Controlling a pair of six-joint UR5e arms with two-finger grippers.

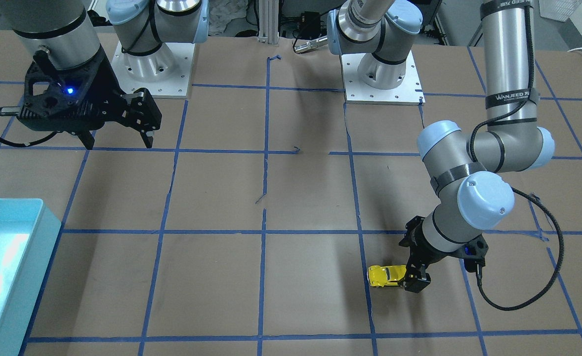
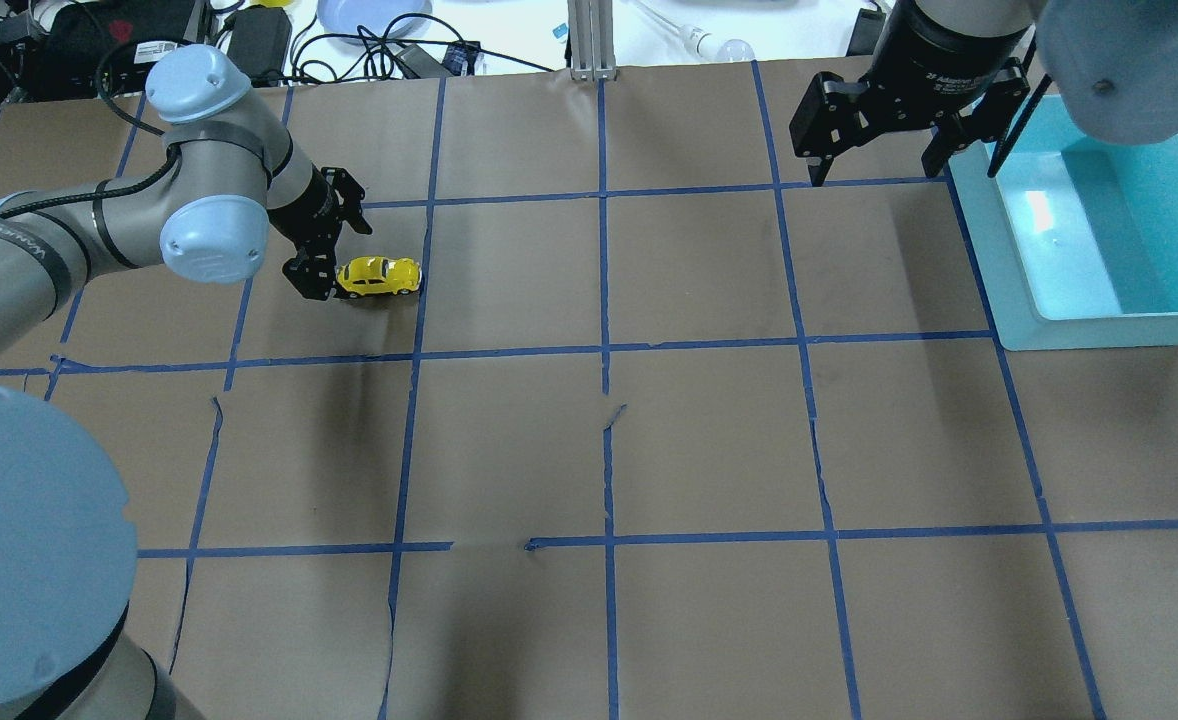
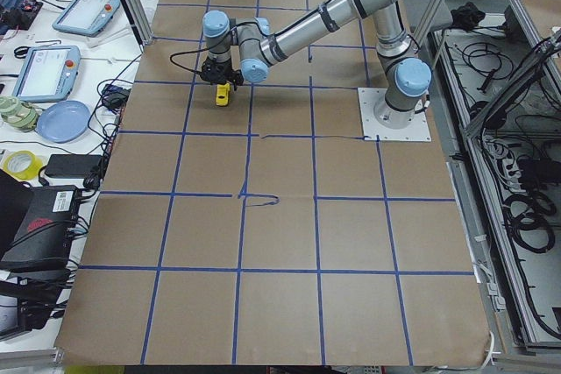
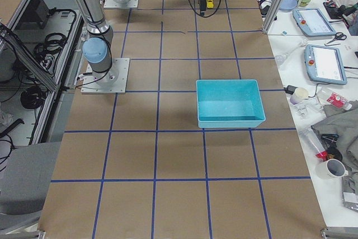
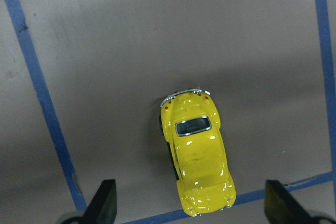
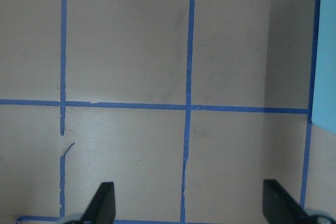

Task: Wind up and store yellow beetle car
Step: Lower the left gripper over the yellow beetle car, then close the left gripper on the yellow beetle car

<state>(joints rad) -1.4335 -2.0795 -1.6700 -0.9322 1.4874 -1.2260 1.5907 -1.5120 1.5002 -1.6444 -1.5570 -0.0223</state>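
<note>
Car position: the small glossy yellow beetle toy car (image 2: 379, 277) stands on its wheels on the brown paper table marked with a blue tape grid (image 2: 709, 440). Seen from behind the robot, it is in the far left part, just left of a tape line.

Car axis: its long axis runs left to right across the table. The end with a chrome bumper and two small red dots, most likely the tail, points left and towards the claw. The other end lies away from the claw.

Left gripper (image 5: 191, 204): its jaws are spread wide and it hovers low over the car's left end. One finger is on each side of the body and neither touches it.

Reason for that pose: the opening runs across the car's narrow width, so closing would pinch its flanks. That grip looks suited to dragging the wheels along the paper to wind the spring.

Right gripper (image 2: 874, 170): its jaws are apart and empty. It hangs above the table at the far right, just left of the bin and well apart from the car, probably parked out of the way.

Bin: the shallow turquoise plastic bin (image 2: 1099, 330) sits at the far right edge with nothing in it. It is probably the storage spot.

Progress: the car is not yet gripped or wound.
</note>
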